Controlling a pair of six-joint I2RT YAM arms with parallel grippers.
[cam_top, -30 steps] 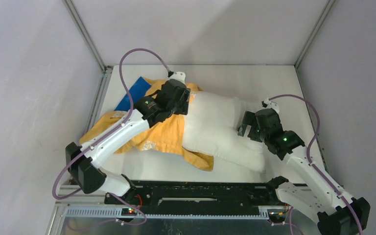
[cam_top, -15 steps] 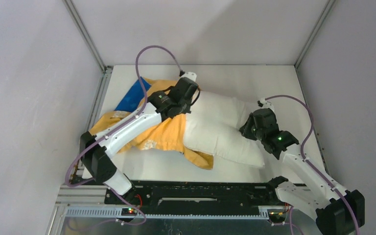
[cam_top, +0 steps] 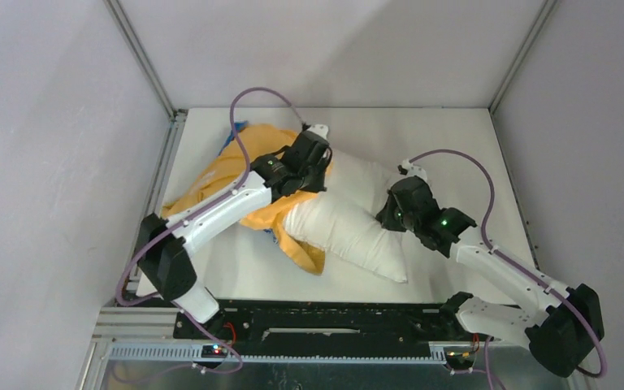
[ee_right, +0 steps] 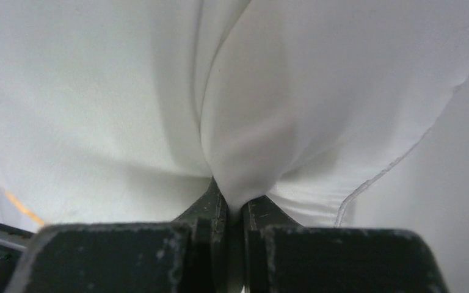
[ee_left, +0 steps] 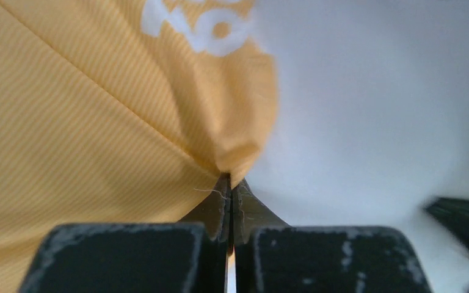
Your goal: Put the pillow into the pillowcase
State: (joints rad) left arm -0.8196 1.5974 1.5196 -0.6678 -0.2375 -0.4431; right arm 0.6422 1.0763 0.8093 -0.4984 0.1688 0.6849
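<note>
You are looking at the pillow point(cam_top: 349, 231) lying across the middle of the table point(cam_top: 455, 138), its left end sitting inside the pillowcase point(cam_top: 215, 171), which is spreading leftward toward the far corner.

A flat white rectangular tabletop point(cam_top: 439, 130) fills the middle of the frame. Plain pale lilac-grey wall panels point(cam_top: 325, 49) enclose it at the back and both sides, joined by slim silver metal corner posts point(cam_top: 140, 61) slanting in from the upper corners. Along the bottom lies a long black metal rail point(cam_top: 333, 321). Below it is what seems a silver toothed metal strip point(cam_top: 292, 353).
</note>
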